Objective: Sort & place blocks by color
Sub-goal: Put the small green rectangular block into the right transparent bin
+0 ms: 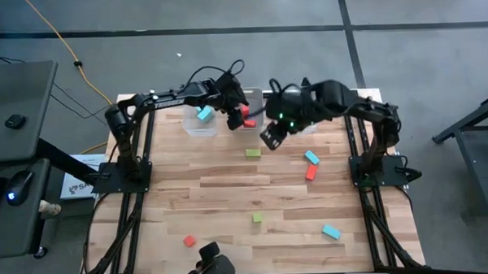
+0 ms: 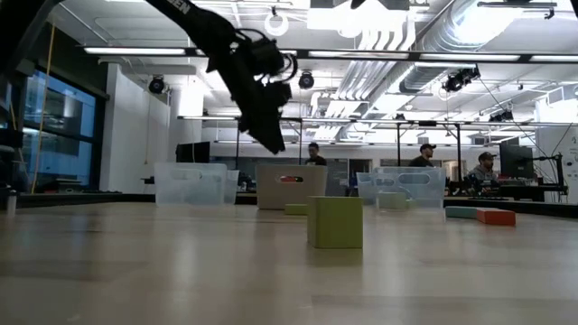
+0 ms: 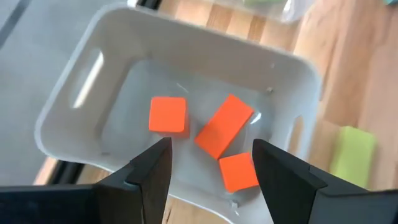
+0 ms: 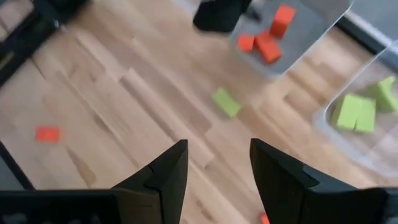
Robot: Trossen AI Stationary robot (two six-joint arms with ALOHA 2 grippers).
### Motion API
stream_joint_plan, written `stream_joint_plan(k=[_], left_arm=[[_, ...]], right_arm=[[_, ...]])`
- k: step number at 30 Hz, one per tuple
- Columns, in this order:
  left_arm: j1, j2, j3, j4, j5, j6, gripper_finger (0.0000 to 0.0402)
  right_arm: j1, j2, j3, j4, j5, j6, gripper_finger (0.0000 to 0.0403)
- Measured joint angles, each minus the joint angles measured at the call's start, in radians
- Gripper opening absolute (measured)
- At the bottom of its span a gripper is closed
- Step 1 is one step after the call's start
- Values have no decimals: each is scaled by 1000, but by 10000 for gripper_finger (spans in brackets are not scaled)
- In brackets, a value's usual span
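My left gripper (image 3: pixel 211 168) hangs open and empty above the middle clear bin (image 1: pixel 251 98), where three red-orange blocks (image 3: pixel 224 133) lie on the floor. My right gripper (image 1: pixel 272 137) is open and empty, just in front of the bins, over bare wood near a lime green block (image 4: pixel 226 102). The left bin (image 1: pixel 196 127) holds a light blue block (image 1: pixel 203 114). Green blocks (image 4: pixel 356 113) lie in the right bin (image 4: pixel 323 121). Loose on the table are a blue block (image 1: pixel 311 157), a red one (image 1: pixel 311 173), two green ones (image 1: pixel 257 219), a red one (image 1: pixel 189 241) and a blue one (image 1: pixel 331 231).
The three bins stand in a row along the far edge (image 2: pixel 190 183) (image 2: pixel 291 185) (image 2: pixel 406 185). The two arms are close together over the middle and right bins. Bare wood lies open across the table's middle and left. People sit in the room beyond (image 2: pixel 427 153).
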Motion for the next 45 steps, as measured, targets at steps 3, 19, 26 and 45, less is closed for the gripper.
stream_joint_plan(k=[3, 19, 26, 45], left_arm=[[-1, -44, 4, -20, 0, 0, 200], [-1, -253, 4, -239, -4, -23, 200], [-3, -331, 4, -353, -4, -90, 200], [-135, -458, 4, -641, -4, -247, 200]], right_arm=[[40, 0, -68, 0, -9, 26, 162], [203, 1, -508, 86, -161, 153, 162], [244, 1, -622, 153, -204, 166, 162], [281, -192, -992, 325, -265, 71, 162]])
